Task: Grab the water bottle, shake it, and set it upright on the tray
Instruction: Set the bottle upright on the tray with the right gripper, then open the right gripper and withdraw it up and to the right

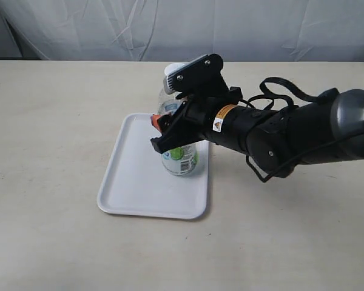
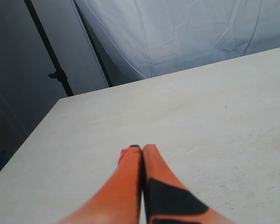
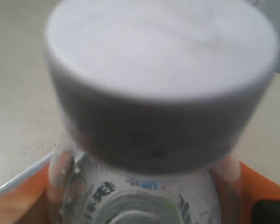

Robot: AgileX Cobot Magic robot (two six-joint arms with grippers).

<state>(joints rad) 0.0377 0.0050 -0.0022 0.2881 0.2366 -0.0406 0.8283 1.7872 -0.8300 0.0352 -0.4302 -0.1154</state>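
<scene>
Clear plastic water bottle (image 1: 181, 159), flat white tray (image 1: 139, 182)

water bottle (image 1: 179, 165) midsection hidden behind right gripper (image 1: 161, 134); cap (image 3: 161, 70) blurred in right wrist view, label (image 3: 99, 195) lettering unreadable; left gripper (image 2: 142, 150) fingers cut off by frame edge.

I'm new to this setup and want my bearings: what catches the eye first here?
The bulky black right arm reaches in from the right, its right hand gripping the water bottle, upright on the right side of the white tray. The white cap fills the right wrist view. The left hand hangs shut over the table.
</scene>
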